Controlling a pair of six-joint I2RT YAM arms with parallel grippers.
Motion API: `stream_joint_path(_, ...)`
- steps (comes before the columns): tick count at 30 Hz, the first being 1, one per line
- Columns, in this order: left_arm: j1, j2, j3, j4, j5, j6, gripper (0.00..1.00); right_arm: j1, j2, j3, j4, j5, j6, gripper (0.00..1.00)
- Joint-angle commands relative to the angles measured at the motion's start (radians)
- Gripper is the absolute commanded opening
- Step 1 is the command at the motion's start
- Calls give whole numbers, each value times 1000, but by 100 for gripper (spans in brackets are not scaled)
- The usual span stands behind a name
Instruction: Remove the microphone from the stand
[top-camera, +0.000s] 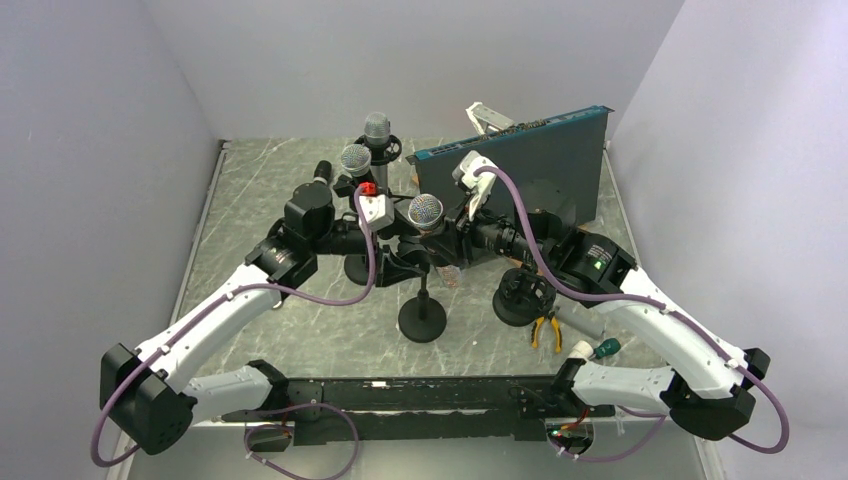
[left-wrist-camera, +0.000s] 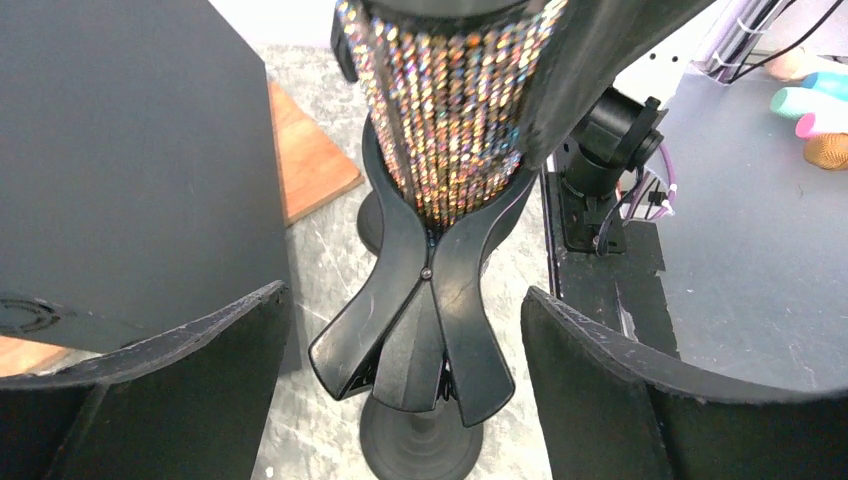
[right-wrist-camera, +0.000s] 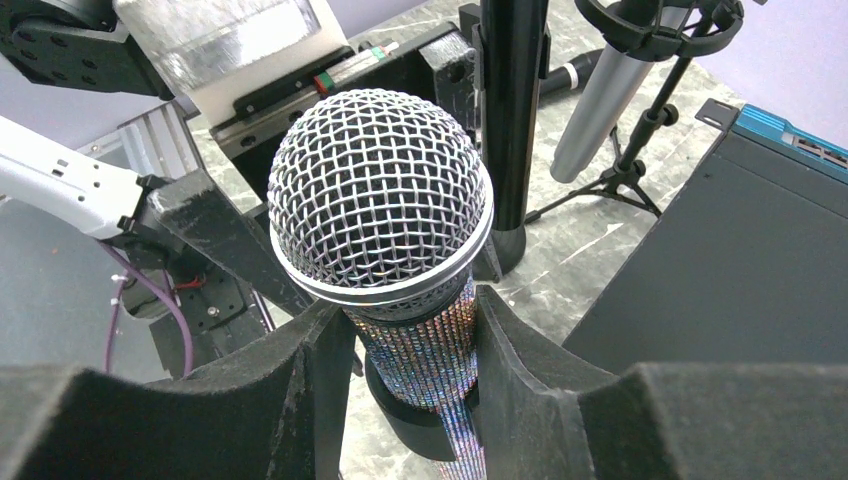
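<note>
Microphone (right-wrist-camera: 380, 210) with a silver mesh head and a glittering body is sitting in the black spring clip (left-wrist-camera: 400, 350) of a short stand (top-camera: 422, 322), near the middle of the marbled surface (top-camera: 260, 190). We are gripping it with our right hand (right-wrist-camera: 410, 335), whose padded fingers (right-wrist-camera: 300, 400) are pressing on the glitter body just beneath the mesh head. Our left hand (left-wrist-camera: 405, 300) is waiting lower down with its fingers spread wide, one on each side of the clip's two levers, near them but not touching. To do this step well, we are judging that the left hand should be squeezing those levers squarely so the clip spreads. Meanwhile the right hand should be drawing the microphone out along its own axis, without twisting, so the light stand is not tipping.
</note>
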Motion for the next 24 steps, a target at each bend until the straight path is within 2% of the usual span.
stream_joint_path(1, 0, -33, -13, 121, 57, -32, 86, 8, -2, -1, 27, -57, 48, 1)
stream_joint_path(5, 0, -27, -21, 108, 79, -37, 77, 6, 14, 5, 28, -58, 46, 0)
stream_joint_path(7, 1, -13, 0, 50, 78, -17, 63, 8, 20, 9, 26, -59, 45, 0)
stream_joint_path(11, 0, 24, 75, -132, 36, 67, 3, 8, 22, 19, 26, -50, 38, 0)
stream_joint_path(12, 1, 27, 79, -148, 23, 75, 0, 8, 20, 21, 27, -43, 37, 0)
stream_joint_path(19, 0, 30, 61, -128, 14, 62, 0, 8, 10, 72, 35, -25, 22, 0)
stream_joint_path(24, 0, 47, 70, -148, 6, 67, 0, 9, 24, 169, 61, -52, -7, 0)
